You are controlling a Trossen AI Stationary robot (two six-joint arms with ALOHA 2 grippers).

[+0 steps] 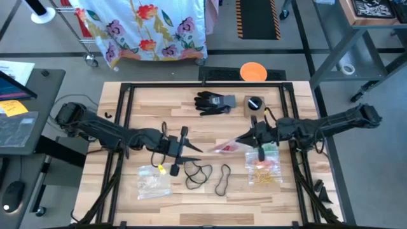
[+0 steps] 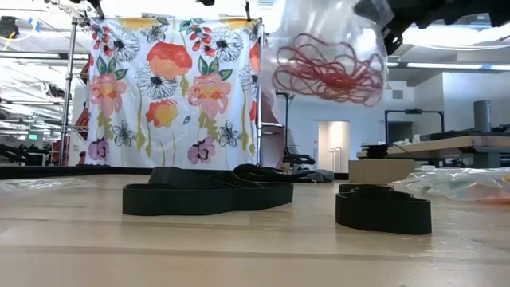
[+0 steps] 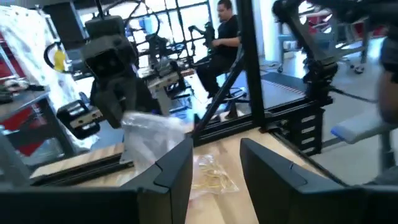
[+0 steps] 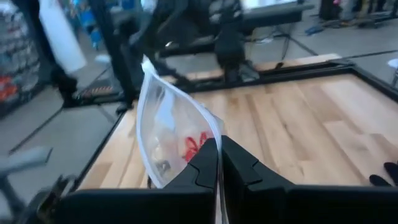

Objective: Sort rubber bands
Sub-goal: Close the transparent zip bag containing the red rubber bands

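Red rubber bands (image 2: 328, 70) hang inside a clear bag (image 4: 171, 134) that the right pincer (image 4: 219, 163) pinches shut, lifted over the worktop (image 1: 210, 130). Left pincer (image 3: 214, 163) waits half-open opposite — black bands (image 1: 198, 173) lie loose below, so spread the bag's mouth steadily before dropping anything in

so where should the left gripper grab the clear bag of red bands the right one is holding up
Take the free edge of the clear bag that sticks out toward the left gripper, coming in level from that side. The right gripper is shut on the opposite edge, and the red rubber bands sag lower down.
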